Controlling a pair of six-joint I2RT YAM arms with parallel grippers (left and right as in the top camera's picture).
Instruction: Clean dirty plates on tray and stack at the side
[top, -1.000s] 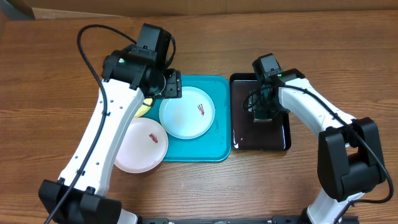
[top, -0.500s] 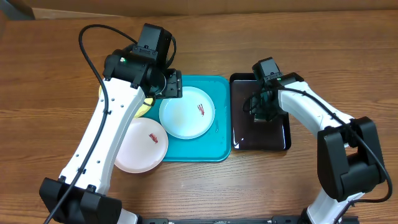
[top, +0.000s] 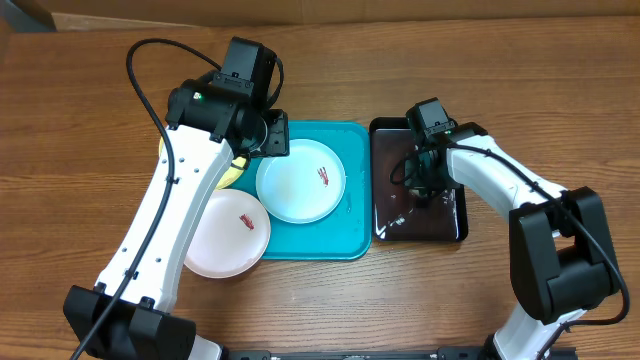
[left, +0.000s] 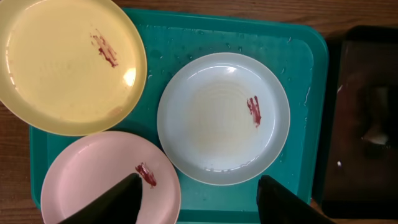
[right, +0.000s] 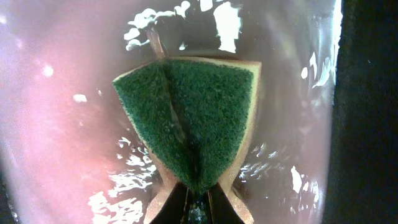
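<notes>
On the tray (left: 180, 34) lies the white plate (left: 217, 118), flat and wholly inside the rim, with one red smear right of its middle. The yellow plate (left: 68, 68) and pink plate (left: 99, 180) sit at the tray's left side. Each hangs out past the rim over the desk (top: 70, 200), and each is smeared too. The three rims crowd together; I cannot tell which overlaps which.

The left tool (left: 199, 182) hovers above the tray, fingers spread wide with nothing between them. The right tool (right: 198, 200) is over the black tray (top: 390, 150), pinched tight on a green sponge (right: 193, 118) that folds under the squeeze, with water glinting around it.

The plates look like light, stiff, shallow plastic, probably slick where wet, since droplets show on the tray. A pinch at the rim seems the only hold, and the overhanging edges of yellow and pink look easiest to take. The white plate has no lip raised, so it would likely slide under scrubbing unless braced.

Open desk lies left of the tray and in front of it, giving room for a stack. The gap between the two trays is narrow, so the right arm must clear both rims to reach the plates.
</notes>
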